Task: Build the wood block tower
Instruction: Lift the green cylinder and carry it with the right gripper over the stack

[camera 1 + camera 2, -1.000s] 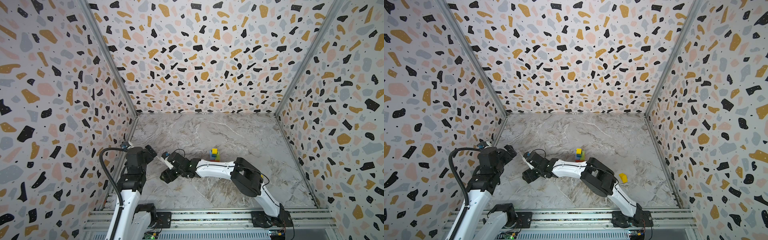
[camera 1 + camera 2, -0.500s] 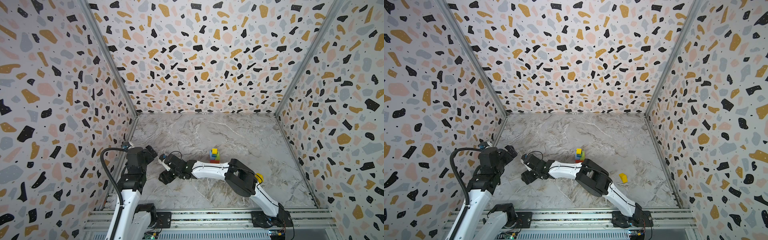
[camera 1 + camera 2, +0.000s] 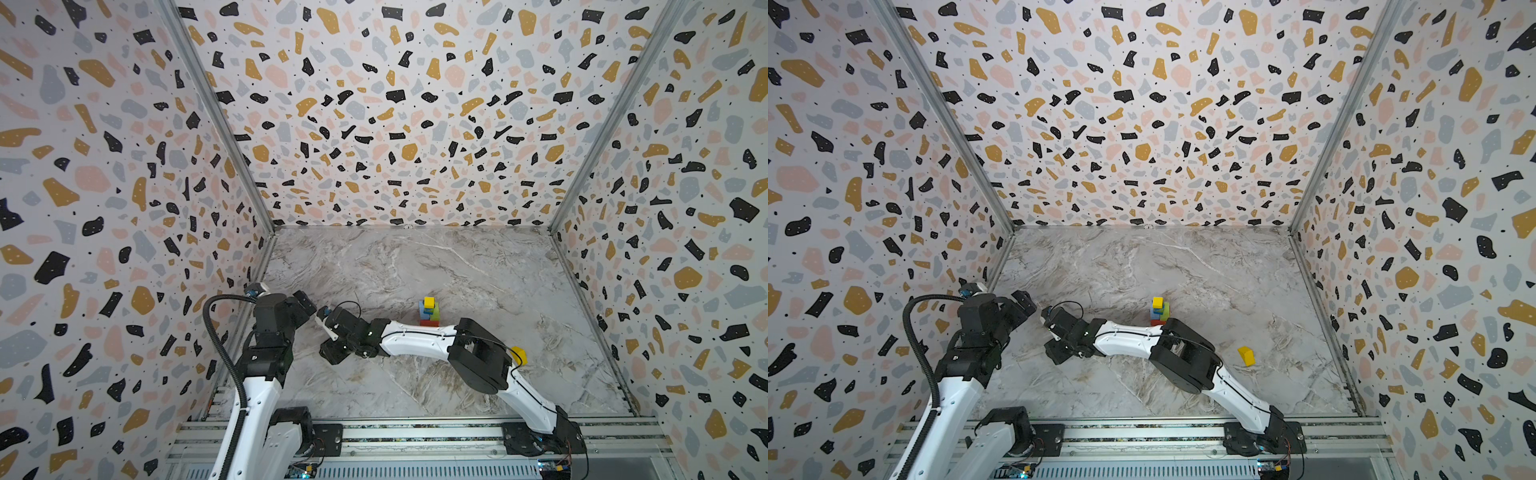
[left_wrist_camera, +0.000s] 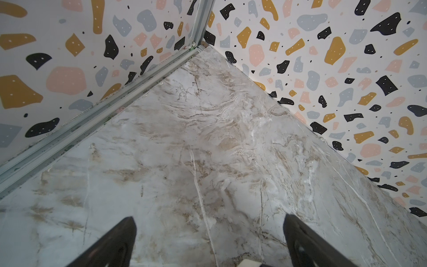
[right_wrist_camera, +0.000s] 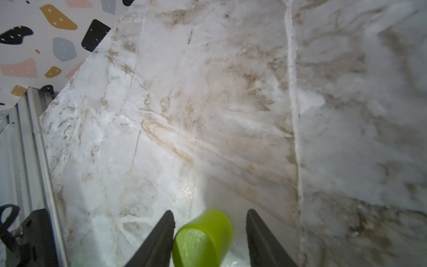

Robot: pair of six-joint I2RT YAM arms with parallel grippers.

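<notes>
Your right pincer (image 5: 210, 210) stands around the lime cylinder (image 5: 203, 238), low over the tabletop (image 3: 415, 266). One finger touches the cylinder's side and the other stands just apart (so the pincer is open, not clamped). In both top views this pincer sits at about 8 o'clock of the wood block tower (image 3: 429, 311). The tower stands upright near the tabletop's middle, red at the base, with a yellow cube (image 3: 429, 302) on top. A yellow wedge (image 3: 1246, 356) lies at 4 o'clock of the tower, well apart. Your left pincer (image 4: 209, 217) hangs wide open near the tabletop's 9 o'clock edge.
</notes>
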